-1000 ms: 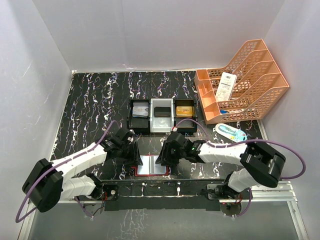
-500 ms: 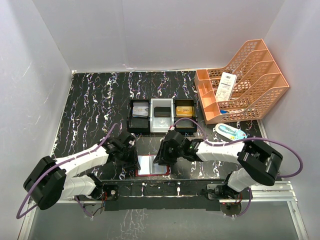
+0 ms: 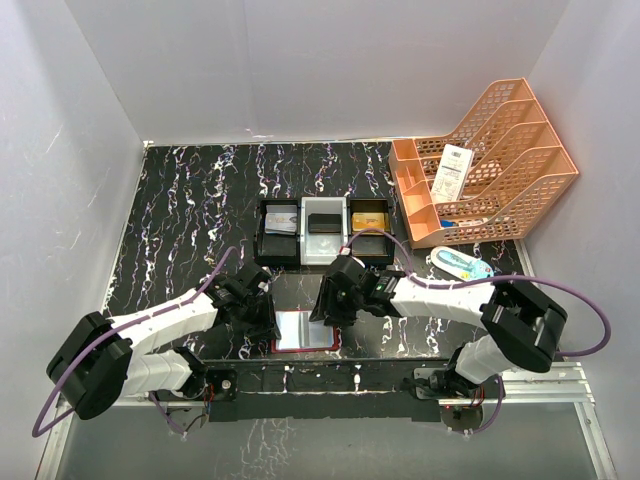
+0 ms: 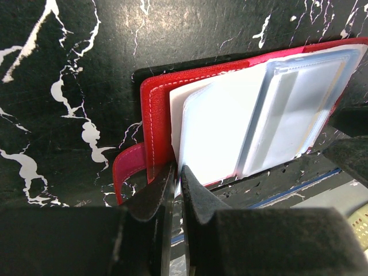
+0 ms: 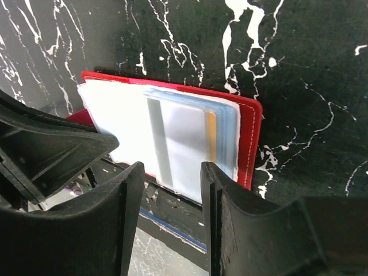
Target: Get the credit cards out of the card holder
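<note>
Aluminium rail runs along the near edge and carries both arm bases. Just beyond it the card holder lies open and flat on the table. It is a dark-red, leather-like cover with pale stitching and a rounded snap tab at its left side. Glossy clear plastic sleeves fan across its inside.

Credit cards sit within those sleeves: one light blue with a grey stripe, and an orange-gold edge showing behind it.

The left gripper is at the holder's near-left corner. Its black fingers are drawn almost together, with the edge of a sleeve pinched between the tips. The right gripper hangs over the holder's near-right part, fingers apart with nothing between them.

The tabletop is black with irregular white marble veining and a slight sheen.

Further back stands a three-compartment tray, black at the ends and white in the middle, with a flat item in each compartment. To the right lies a blue-and-white packet. Behind it stands an orange mesh file rack holding a white tag.

Plain matt white walls enclose three sides.
</note>
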Tool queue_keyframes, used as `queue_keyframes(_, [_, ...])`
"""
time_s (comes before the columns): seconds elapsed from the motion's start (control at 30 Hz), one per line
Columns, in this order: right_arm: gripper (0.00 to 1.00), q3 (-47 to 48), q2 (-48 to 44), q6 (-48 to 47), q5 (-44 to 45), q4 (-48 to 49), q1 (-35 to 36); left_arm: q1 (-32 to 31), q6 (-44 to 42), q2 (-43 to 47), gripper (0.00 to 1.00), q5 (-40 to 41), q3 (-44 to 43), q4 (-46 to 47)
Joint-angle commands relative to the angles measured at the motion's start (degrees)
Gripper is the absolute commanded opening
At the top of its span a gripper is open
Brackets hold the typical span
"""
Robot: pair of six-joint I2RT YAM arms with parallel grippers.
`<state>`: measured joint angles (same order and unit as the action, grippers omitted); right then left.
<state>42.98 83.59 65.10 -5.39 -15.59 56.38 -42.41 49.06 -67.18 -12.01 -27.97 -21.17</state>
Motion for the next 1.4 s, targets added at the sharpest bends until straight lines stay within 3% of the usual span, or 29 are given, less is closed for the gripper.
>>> queue_keyframes(0.0, [0.43, 2.2, 0.4, -1.5, 1.1, -1.6, 0.4, -0.6, 0.0, 0.0, 0.08, 0.9, 1.1, -0.1])
queue_keyframes(0.37, [0.35, 3.3, 4.5, -1.8, -1.0, 1.2, 1.7, -0.8, -0.3, -1.3, 0.07, 0.5, 1.5, 0.6])
queue_keyframes(0.8, [0.21, 8.6, 4.9, -4.8, 1.2, -3.9, 3.2, -1.3, -0.2, -2.3, 0.05, 0.5, 1.6, 1.3])
queue_keyframes(1.37, [0.24, 14.8, 8.5, -8.5, -1.0, -9.8, 4.3, -1.7, 0.0, -2.6, 0.04, 1.2, 0.8, 1.3])
